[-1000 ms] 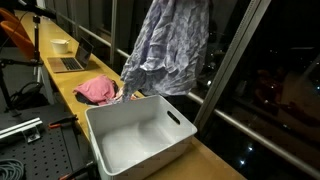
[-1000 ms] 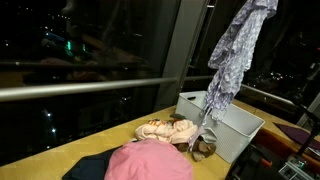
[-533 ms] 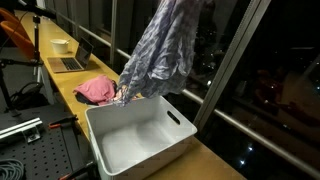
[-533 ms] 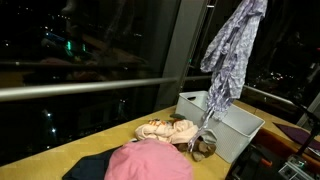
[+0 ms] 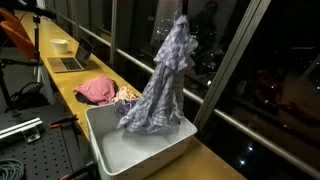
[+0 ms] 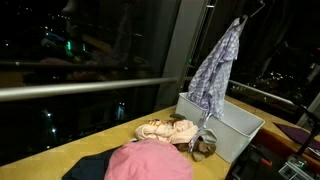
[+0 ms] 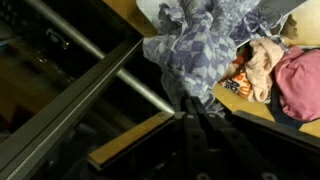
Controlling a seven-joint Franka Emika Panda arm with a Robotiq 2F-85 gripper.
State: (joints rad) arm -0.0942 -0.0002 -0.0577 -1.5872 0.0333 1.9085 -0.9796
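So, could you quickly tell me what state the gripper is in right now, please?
Gripper: closed, holding the patterned cloth by its top; the cloth hangs down into the white bin.

Cloth (image 5: 163, 85) hangs above bin (image 5: 125, 155), lower end inside it. Clothes heap (image 5: 96, 90) just beside bin on counter (image 5: 62, 84); laptop (image 5: 70, 62) farther along, well apart from bin.

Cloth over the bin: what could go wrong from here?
1. The cloth hangs long from the shut gripper, and only its lower end is in the bin. Released here, it may drape over the rim.
2. It hangs near the bin's edge beside the pink garment, so a fold could land outside.
3. The grip looks to be on a small bunch at the top, so it might slip.
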